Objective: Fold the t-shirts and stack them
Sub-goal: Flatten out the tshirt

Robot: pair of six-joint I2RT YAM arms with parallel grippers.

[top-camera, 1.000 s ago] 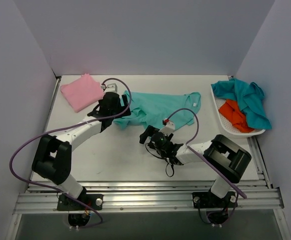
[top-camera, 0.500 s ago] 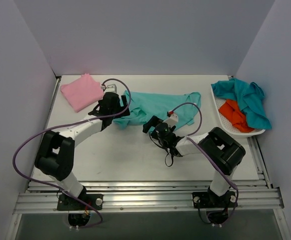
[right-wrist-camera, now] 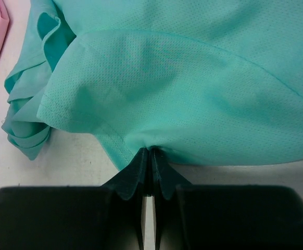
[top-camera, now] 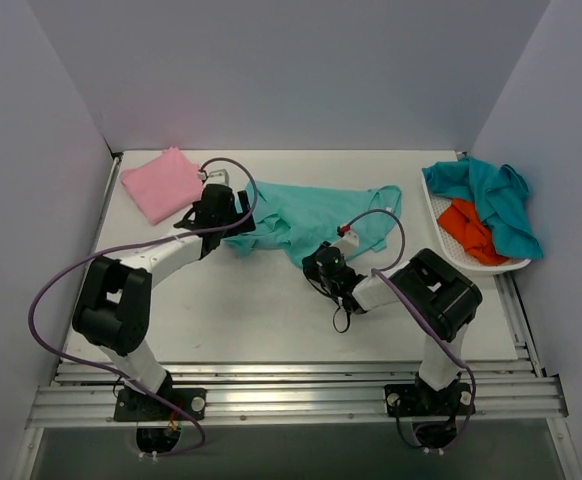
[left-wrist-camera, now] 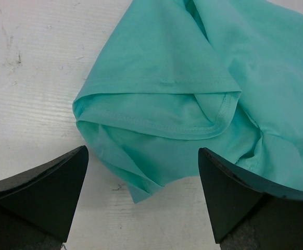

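White surface (top-camera: pixel 271 320), grey walls. Change over the last second: the right tool (right-wrist-camera: pixel 151 154) has moved in from the bare patch to the near hem of the sea-green t-shirt (top-camera: pixel 316 212) and gone from wide to clenched. The wrist view shows cloth puckered right at its tips, so I read that as a pinch on the hem.

The left tool (left-wrist-camera: pixel 142 153) is unchanged: released, jaws wide, astride the shirt's bunched left sleeve, nothing gripped.

The shirt lies mid-surface, rumpled and not folded. The pink t-shirt (top-camera: pixel 163 185) sits folded at far left. The teal t-shirt (top-camera: pixel 496 200) and orange t-shirt (top-camera: pixel 468 228) are piled in the tray (top-camera: pixel 471 265).

Judgement: one corner is secured. The left side needs to close before any spread or fold.
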